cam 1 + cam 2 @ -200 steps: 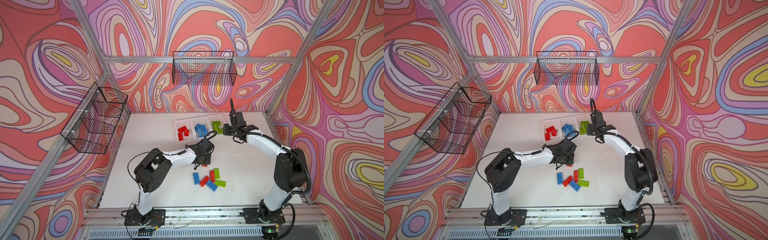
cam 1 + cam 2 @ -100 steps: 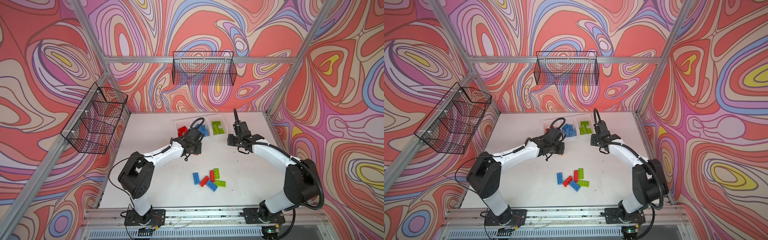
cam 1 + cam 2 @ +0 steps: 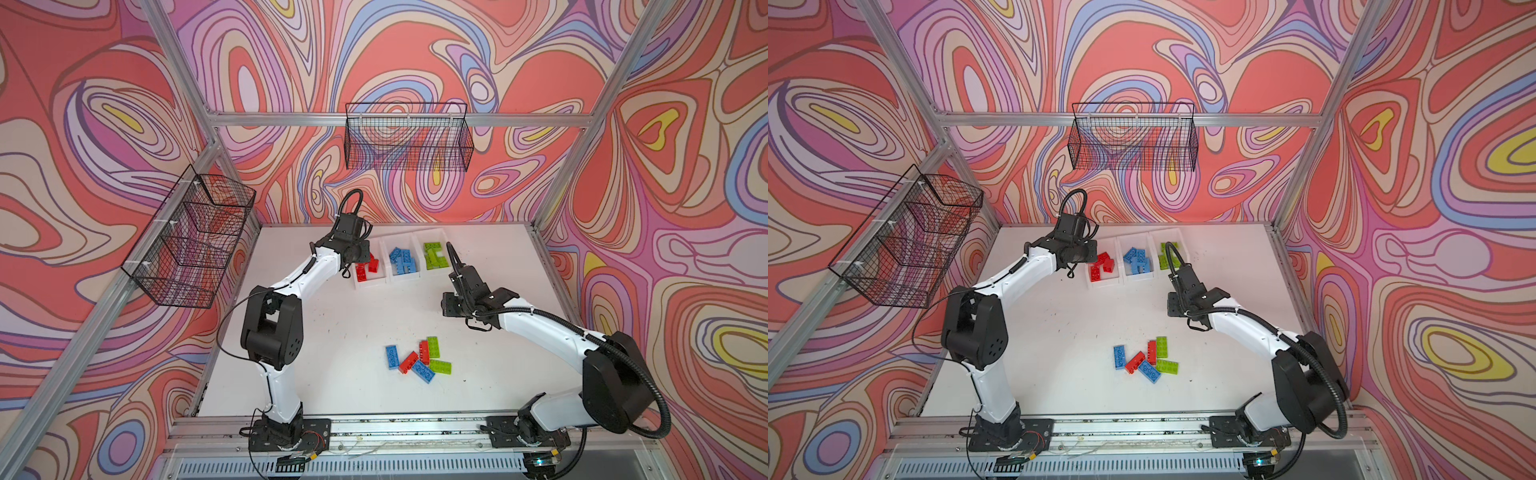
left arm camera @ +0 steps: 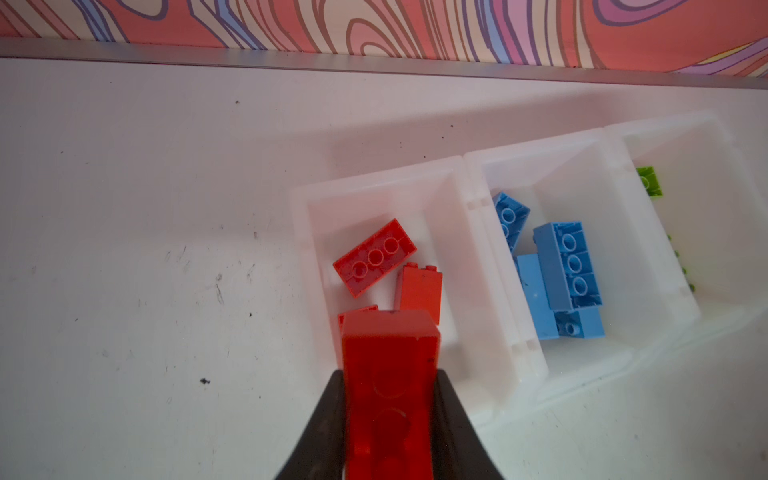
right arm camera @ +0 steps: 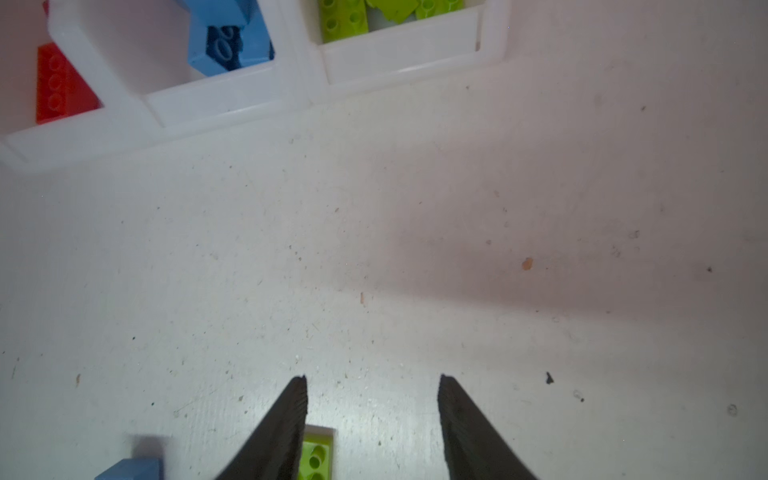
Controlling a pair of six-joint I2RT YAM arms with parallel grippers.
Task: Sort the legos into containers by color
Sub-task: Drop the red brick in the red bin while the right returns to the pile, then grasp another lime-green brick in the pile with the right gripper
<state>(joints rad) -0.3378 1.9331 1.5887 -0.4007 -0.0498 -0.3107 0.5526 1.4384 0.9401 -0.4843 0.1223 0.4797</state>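
Three joined white containers stand at the back of the table, with red, blue and lime legos apart in them. My left gripper is shut on a red lego just above the near end of the red container. In both top views this gripper sits at that container's left edge. Several loose legos lie in a clump near the front. My right gripper is open and empty over bare table between clump and containers. A lime lego shows by one finger.
Black wire baskets hang on the left wall and the rear wall. Aluminium frame posts border the white table, and a metal rail runs along its front. A lime lego lies close to my right gripper.
My left arm has carried the red lego from beside the clump back to the red container. My right arm has drawn back from the lime container toward the table's middle.
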